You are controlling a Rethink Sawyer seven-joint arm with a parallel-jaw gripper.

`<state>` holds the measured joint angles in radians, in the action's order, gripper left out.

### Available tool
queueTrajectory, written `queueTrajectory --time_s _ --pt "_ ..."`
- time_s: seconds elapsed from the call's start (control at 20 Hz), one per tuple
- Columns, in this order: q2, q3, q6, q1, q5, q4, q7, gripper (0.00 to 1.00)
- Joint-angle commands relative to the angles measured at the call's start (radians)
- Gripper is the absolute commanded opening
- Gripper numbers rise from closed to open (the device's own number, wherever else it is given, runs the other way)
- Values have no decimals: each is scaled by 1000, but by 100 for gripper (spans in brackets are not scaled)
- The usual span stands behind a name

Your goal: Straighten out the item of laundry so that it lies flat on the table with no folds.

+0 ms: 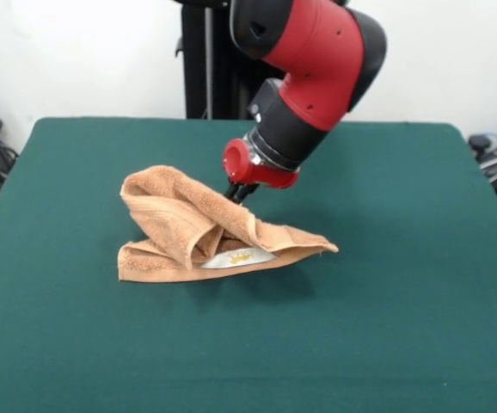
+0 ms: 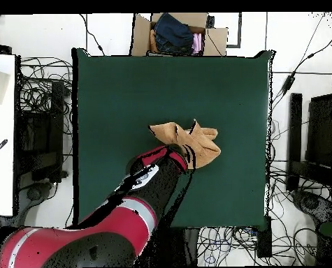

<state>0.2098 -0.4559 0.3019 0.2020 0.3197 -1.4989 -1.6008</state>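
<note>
The hand (image 1: 236, 193) of the red and black arm presses into the upper fold of the crumpled orange-tan terry towel (image 1: 188, 228); whether it is clenched on the cloth cannot be told. The towel sits bunched near the middle of the dark green felt tabletop (image 1: 403, 292), folded over itself, a white label (image 1: 238, 257) showing at its front edge. Bare green felt surrounds it out to all four edges and corners

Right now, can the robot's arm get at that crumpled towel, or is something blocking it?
Probably yes. The gripper is already down at the far edge of the towel, apparently touching it. Nothing else lies on the table around it.
</note>
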Motion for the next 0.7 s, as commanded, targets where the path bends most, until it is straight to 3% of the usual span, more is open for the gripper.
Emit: queueTrajectory --time_s 0.05,0.7 --pt "3 40 4 1 -49 -8 -206 0" --pt "-66 -71 229 150 -170 72 -303 0"
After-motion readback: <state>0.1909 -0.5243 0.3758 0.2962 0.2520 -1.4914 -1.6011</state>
